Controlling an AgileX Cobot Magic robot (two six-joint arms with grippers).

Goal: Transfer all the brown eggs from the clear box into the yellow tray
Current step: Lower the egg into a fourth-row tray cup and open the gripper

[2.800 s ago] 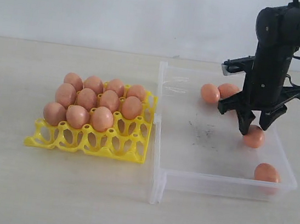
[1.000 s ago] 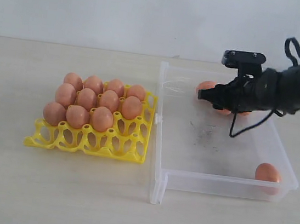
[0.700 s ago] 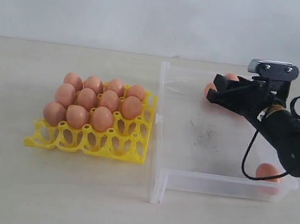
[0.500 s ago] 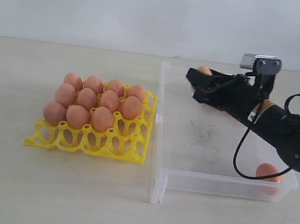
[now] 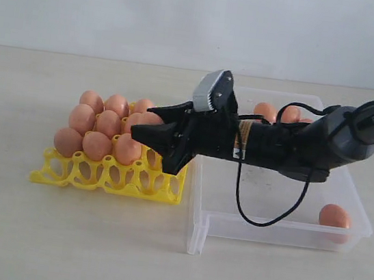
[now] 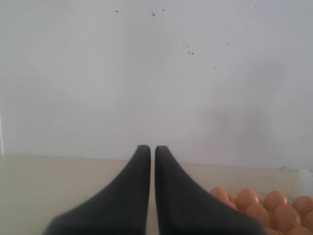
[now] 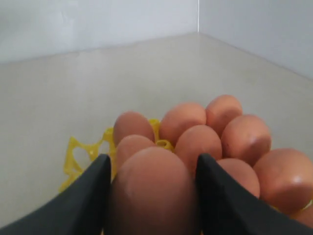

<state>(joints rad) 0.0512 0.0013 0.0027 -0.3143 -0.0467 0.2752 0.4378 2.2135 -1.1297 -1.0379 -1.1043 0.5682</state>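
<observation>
My right gripper (image 5: 153, 142) reaches across from the clear box (image 5: 265, 230) to the right side of the yellow tray (image 5: 109, 178). It is shut on a brown egg (image 7: 154, 193), which fills the space between the two black fingers (image 7: 88, 196) in the right wrist view. Several brown eggs (image 5: 97, 143) fill the tray's back rows; its front row of cups stands bare. Three eggs lie in the box: one at the front right corner (image 5: 335, 216) and two at the back (image 5: 265, 111). My left gripper (image 6: 152, 148) is shut on nothing, off to the side of the tray's eggs (image 6: 274, 208).
The right arm (image 5: 289, 147) and its cable stretch low over the box's left wall. A pale wall stands behind the beige table (image 5: 57, 233).
The right gripper has swung left out of the clear box, carrying an egg, and now hangs over the tray's right side. Earlier it took that egg from the box's floor.
</observation>
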